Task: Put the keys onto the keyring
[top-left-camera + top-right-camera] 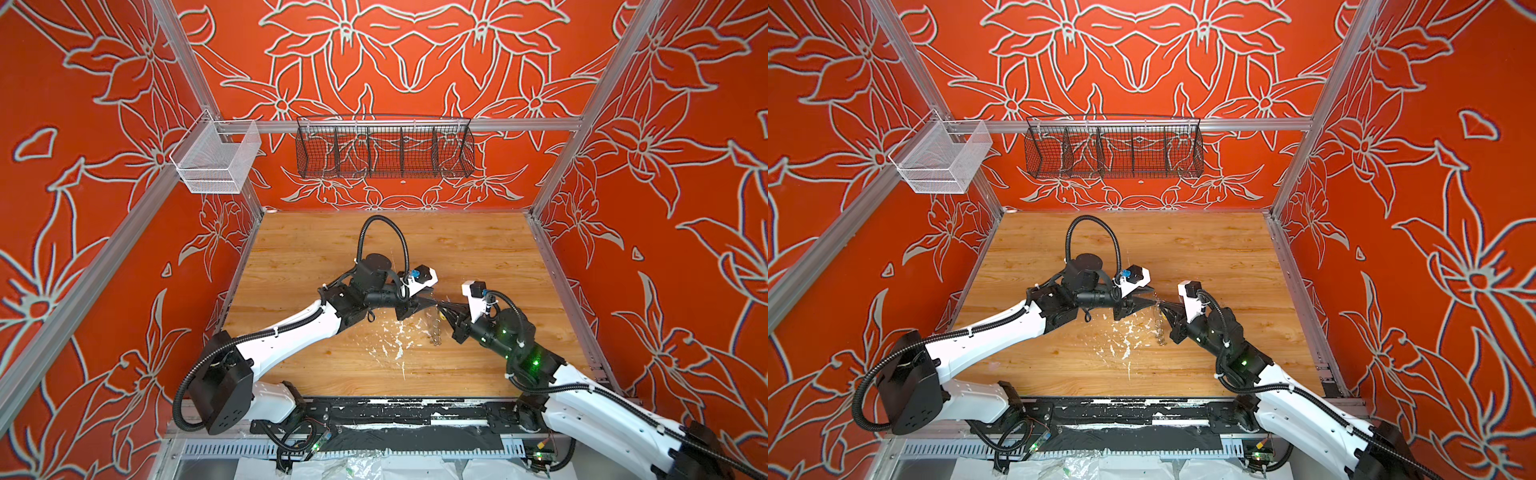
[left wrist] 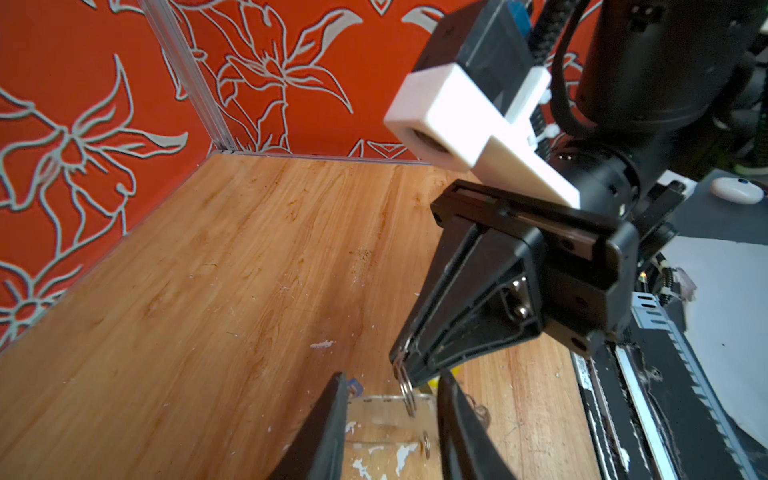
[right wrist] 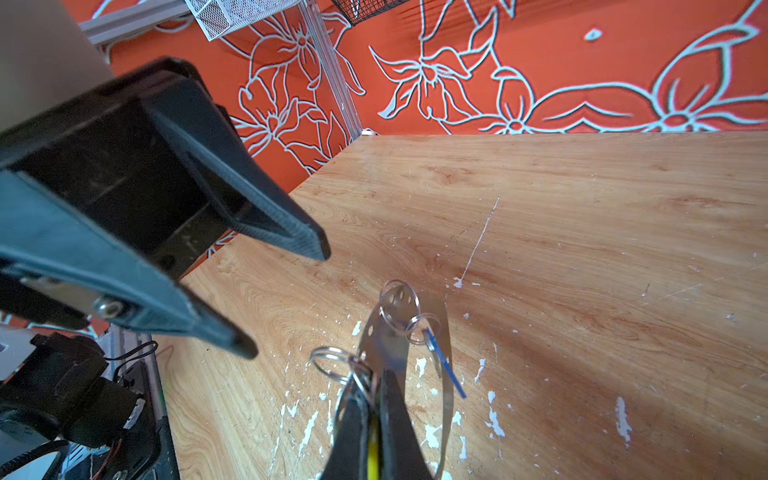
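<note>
- Two arms reaching inward over the wooden worktop (image 1: 316, 232), tips meeting near mid-worktop in both top views, raised above the surface.
- Left gripper (image 3: 286, 299) pointed toward the right arm; fingers (image 3: 291, 232) parted, nothing between them in the right wrist view.
- Right gripper (image 2: 405, 365) angled down, fingers pressed together on a small split ring (image 2: 407, 392) of the keyring (image 3: 388, 332).
- Keyring hanging off the worktop from that grip, just in front of the left fingers; in the left wrist view seen as a pale, see-through flat piece (image 2: 386, 411).
- Top views: keyring only a thin glint (image 1: 436, 328) below the fingertips, tags not discernible.
- Right wrist view alone: row of small holes in the plate, three split rings countable, one blue tag (image 3: 444, 363) dangling from a ring at the plate's outer end, one yellow tag (image 3: 372, 451) wedged between the right fingers.
- Left wrist view: yellow speck (image 2: 434, 379) behind the right fingertips, blue edge (image 2: 354, 384) beside a left finger.
- Keys' metal blades too small to tell.
- Two wire baskets: one white on the left rail, one black on the back rail.
</note>
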Tool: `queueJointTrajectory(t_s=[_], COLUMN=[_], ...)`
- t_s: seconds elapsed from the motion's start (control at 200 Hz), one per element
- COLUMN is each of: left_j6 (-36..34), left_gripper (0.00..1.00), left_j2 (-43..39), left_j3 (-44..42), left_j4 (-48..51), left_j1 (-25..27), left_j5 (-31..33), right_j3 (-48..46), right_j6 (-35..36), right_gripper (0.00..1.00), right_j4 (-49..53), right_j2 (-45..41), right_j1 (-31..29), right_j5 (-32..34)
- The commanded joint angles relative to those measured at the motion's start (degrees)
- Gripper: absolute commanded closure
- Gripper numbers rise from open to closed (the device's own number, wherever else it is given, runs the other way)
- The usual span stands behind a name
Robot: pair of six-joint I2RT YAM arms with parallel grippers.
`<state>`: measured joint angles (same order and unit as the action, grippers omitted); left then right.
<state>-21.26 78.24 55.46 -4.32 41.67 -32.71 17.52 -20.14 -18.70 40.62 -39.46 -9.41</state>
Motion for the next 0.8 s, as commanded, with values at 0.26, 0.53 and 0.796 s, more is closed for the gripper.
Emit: queueJointTrajectory(t_s=[0.26, 0.53, 0.796], left_j6=[-2.66, -2.6, -2.2], left_gripper=[0.68, 0.77, 1.0], left_j2=[4.77, 5.81, 5.6], left_j3=[5.74, 6.85, 6.61], left_j4=[7.1, 8.27, 7.54], left_j1=[0.08, 0.27, 0.3], left_j5=[-4.22, -3.08, -1.61], right_j3=[1.47, 1.54, 1.3], right_j6=[0.37, 0.63, -0.28], right_gripper=[1.0, 1.0, 1.0], right_j4=[-2.77, -3.74, -4.36], right_j2=[-1.88, -1.31, -0.65], right_j1=[0.09, 0.02, 0.0], right_j5=[-1.11, -2.21, -1.69])
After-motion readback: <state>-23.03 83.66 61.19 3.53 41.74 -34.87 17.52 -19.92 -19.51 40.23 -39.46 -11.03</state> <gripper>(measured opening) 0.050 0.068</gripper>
